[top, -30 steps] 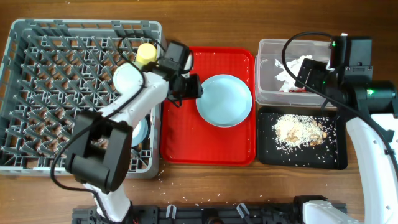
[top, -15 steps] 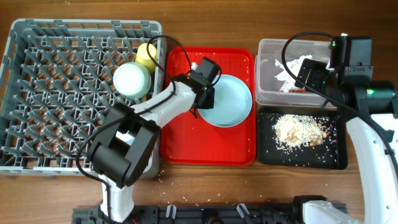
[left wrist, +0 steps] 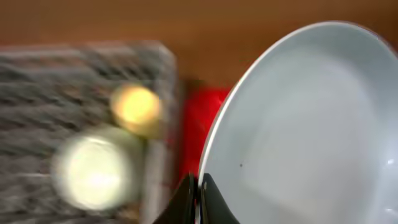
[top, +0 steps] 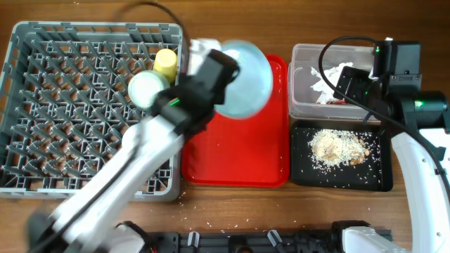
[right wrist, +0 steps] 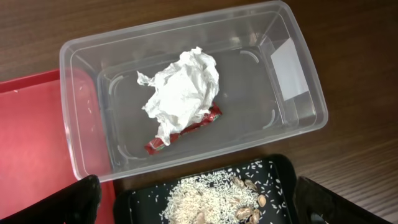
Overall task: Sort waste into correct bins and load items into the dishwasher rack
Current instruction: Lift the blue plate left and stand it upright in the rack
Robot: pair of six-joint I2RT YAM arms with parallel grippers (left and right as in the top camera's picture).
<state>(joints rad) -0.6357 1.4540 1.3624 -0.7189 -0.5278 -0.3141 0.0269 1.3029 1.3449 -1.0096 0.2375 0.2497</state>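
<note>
My left gripper (left wrist: 199,193) is shut on the rim of the pale blue plate (left wrist: 305,130) and holds it lifted above the red tray's (top: 239,151) far left part; the plate (top: 245,79) also shows in the overhead view, with the arm blurred by motion. The yellow-green cup (top: 166,60) and the green saucer (top: 148,89) sit in the grey dishwasher rack (top: 42,105). My right gripper (right wrist: 199,205) is open and empty above the clear tub. The napkin with its red wrapper (right wrist: 181,93) lies in the clear tub (right wrist: 87,74).
The clear tub (top: 302,77) and black tray (top: 373,176) stand at the right, side by side with the red tray. Rice grains lie on the table near the front edge (top: 186,204). Fork and chopsticks are not visible.
My left gripper has closed on the plate's rim and lifted it off the red tray, moving it up and towards the rack. The right arm has not moved.
</note>
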